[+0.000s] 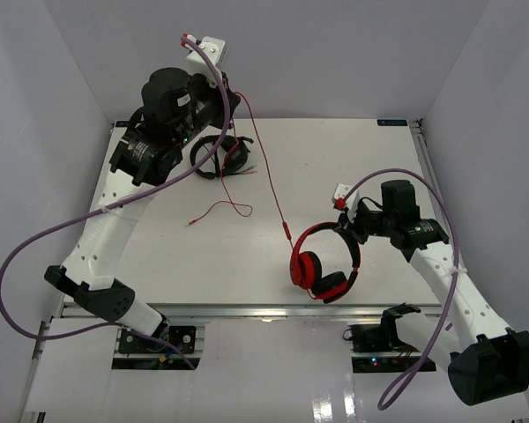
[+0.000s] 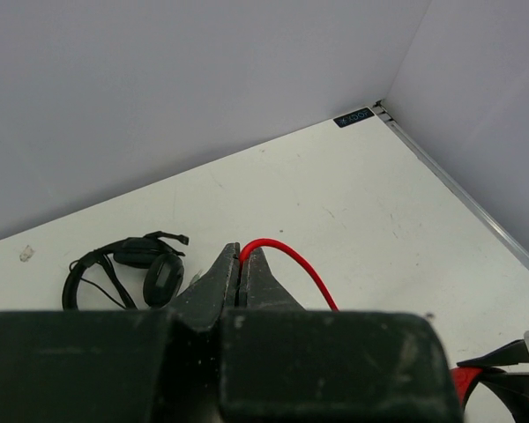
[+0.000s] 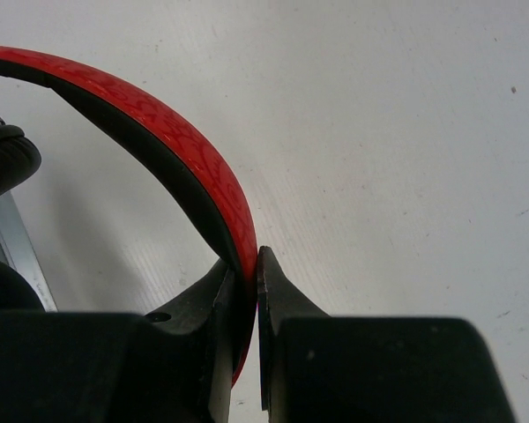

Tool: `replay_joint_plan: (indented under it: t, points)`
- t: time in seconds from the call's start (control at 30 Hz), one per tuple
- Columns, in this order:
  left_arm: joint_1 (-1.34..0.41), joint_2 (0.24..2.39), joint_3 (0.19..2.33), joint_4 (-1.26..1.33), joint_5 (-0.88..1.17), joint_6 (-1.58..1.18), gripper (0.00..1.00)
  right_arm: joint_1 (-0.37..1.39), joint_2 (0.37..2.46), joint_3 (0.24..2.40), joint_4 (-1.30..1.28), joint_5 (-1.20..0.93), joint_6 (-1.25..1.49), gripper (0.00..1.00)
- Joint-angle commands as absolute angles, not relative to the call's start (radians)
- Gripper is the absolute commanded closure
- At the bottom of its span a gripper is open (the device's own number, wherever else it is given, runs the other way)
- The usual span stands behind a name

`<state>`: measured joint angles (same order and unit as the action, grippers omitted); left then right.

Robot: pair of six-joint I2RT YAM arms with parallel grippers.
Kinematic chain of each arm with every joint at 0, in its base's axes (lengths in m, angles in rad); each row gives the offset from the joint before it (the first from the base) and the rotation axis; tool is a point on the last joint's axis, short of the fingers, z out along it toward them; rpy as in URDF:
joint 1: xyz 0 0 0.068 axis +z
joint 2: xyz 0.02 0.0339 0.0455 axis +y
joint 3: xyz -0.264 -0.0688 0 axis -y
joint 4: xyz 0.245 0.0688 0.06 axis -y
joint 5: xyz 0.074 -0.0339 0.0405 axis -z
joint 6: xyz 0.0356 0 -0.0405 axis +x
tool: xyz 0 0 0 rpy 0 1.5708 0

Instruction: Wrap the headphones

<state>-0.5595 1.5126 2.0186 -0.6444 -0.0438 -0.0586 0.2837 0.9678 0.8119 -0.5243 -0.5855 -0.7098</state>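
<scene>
Left gripper [image 1: 232,95] from above: pinches the thin red cable [image 1: 265,167] high over the black headphones [image 1: 219,157]; right gripper [image 1: 351,227] clamps the red headphones [image 1: 322,264] near the table [image 1: 185,256] front edge. From the left wrist: squeezes the cable between closed fingers [image 2: 216,282]. From the right wrist: grips the headband [image 3: 159,132], jaws tight on both faces.

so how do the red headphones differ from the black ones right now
The red headphones are gripped: right gripper on the headband, left gripper pinching the cable; the black headphones lie untouched. Red sits near right, black far left. Both are headband-style.
</scene>
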Motion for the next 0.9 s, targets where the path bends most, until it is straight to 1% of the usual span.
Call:
replay_joint_plan:
  t: [0.0, 0.23, 0.37, 0.43, 0.63, 0.87]
  points:
    - [-0.545, 1.526, 2.013, -0.608, -0.032, -0.058, 1.00, 0.294, 0.918, 0.860, -0.559, -0.696, -0.727, 0.92]
    - [-0.515, 1.532, 1.955, -0.600, -0.013, -0.069, 1.00, 0.302, 0.881, 0.855, -0.579, -0.745, -0.741, 0.92]
    - [-0.490, 1.526, 1.883, -0.598, 0.002, -0.082, 1.00, 0.305, 0.863, 0.859, -0.588, -0.773, -0.742, 0.92]
    - [-0.473, 1.519, 1.831, -0.591, 0.041, -0.088, 1.00, 0.305, 0.855, 0.865, -0.596, -0.789, -0.738, 0.92]
    - [-0.426, 1.461, 1.661, -0.539, 0.069, -0.102, 1.00, 0.306, 0.836, 0.889, -0.598, -0.822, -0.694, 0.92]
    - [-0.388, 1.368, 1.446, -0.477, 0.100, -0.118, 1.00, 0.304, 0.842, 0.953, -0.580, -0.856, -0.573, 0.92]
